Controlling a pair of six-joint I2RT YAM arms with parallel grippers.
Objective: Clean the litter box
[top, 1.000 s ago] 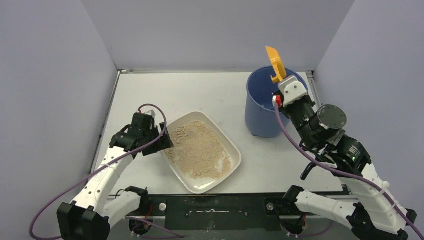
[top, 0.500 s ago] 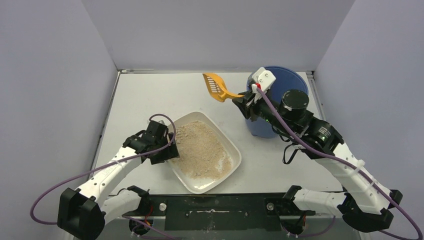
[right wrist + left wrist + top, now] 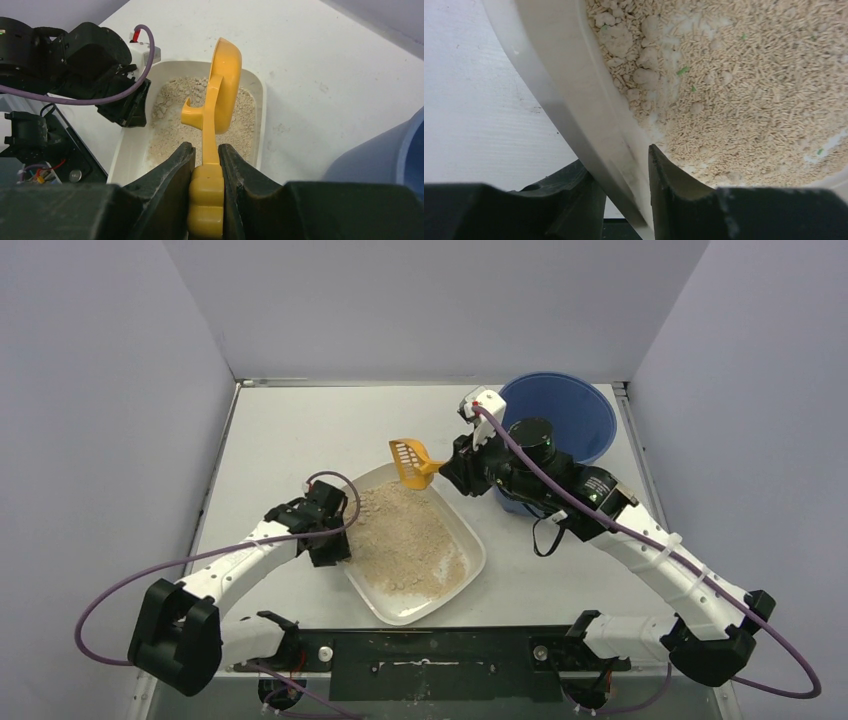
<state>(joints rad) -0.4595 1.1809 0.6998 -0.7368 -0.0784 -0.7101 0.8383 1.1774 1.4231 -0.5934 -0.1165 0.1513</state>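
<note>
1. Off-white plastic marks the litter box [image 3: 425,612], which sits on the table [image 3: 300,430] in the lower centre of the top view, filled with beige litter [image 3: 400,540]. The left claw [image 3: 335,540] is at the box's left rim. The right claw [image 3: 450,472] is clamped on an orange scoop [image 3: 408,458] that hangs over the box's upper corner. A blue bucket [image 3: 570,415] stands at the upper right, apart from the box.
2. Left wrist view: the box wall [image 3: 574,100] runs diagonally between the fingers of the left claw [image 3: 621,170], one finger outside and one inside, both closing on it. Clumped litter [image 3: 749,100] fills the right of the frame; bare table [image 3: 474,100] shows on the left.
3. Right wrist view: the right claw [image 3: 206,155] is closed on the scoop [image 3: 225,80] by its handle, the scoop turned edge-on above the litter box [image 3: 260,110]. The left claw [image 3: 130,107] is at the box's left edge, and the bucket [image 3: 380,150] shows at the lower right.
</note>
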